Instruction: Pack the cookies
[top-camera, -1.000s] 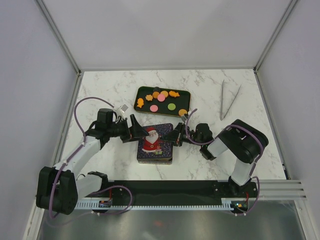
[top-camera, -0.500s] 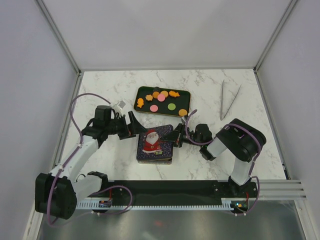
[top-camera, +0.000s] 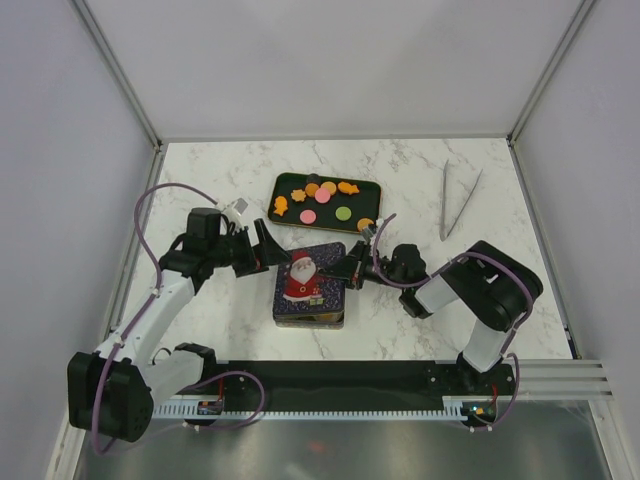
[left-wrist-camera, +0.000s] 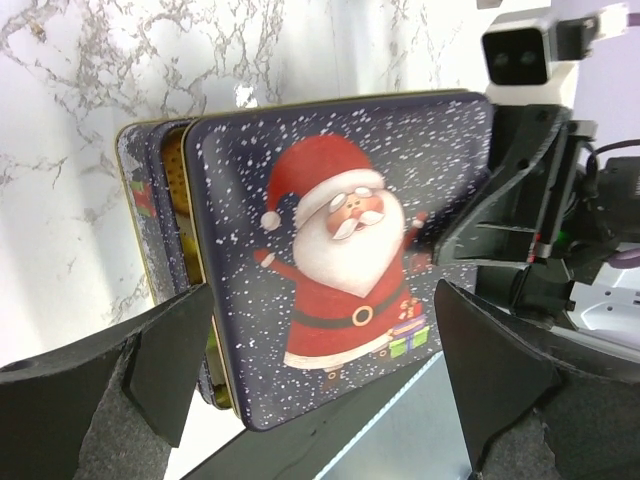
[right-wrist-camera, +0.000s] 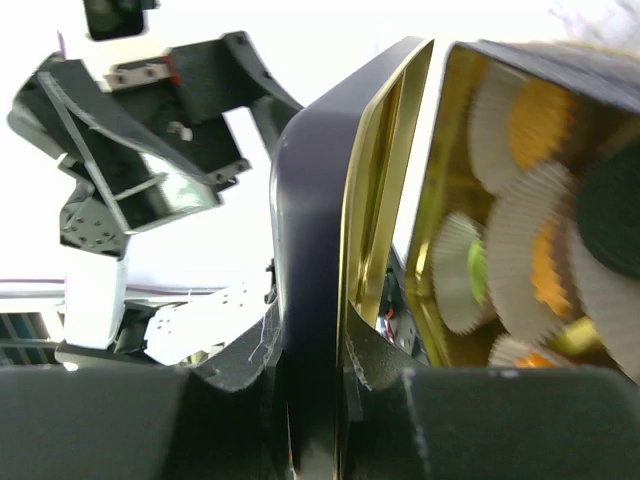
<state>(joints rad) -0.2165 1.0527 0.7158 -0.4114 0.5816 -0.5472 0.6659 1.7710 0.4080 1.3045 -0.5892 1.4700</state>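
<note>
A dark blue tin with a Santa lid (top-camera: 309, 282) lies between my grippers. My right gripper (top-camera: 352, 271) is shut on the lid's right edge (right-wrist-camera: 312, 250) and holds it tilted up off the gold tin base (right-wrist-camera: 440, 200). Inside the base are white paper cups with orange and green cookies (right-wrist-camera: 545, 270). In the left wrist view the lid (left-wrist-camera: 340, 250) sits skewed over the base (left-wrist-camera: 150, 200). My left gripper (top-camera: 266, 252) is open and empty at the lid's left side, jaws wide (left-wrist-camera: 320, 400). Loose orange, pink and green cookies (top-camera: 322, 197) lie on a dark tray (top-camera: 285, 180).
Metal tongs (top-camera: 456, 200) lie at the back right of the marble table. The tray stands just behind the tin. White enclosure walls close the table on three sides, and a black rail (top-camera: 330, 385) runs along the near edge.
My left gripper has drawn back a little up and to the left, away from the lid. My right gripper has stayed clamped on the lid's right edge and shifted slightly.
</note>
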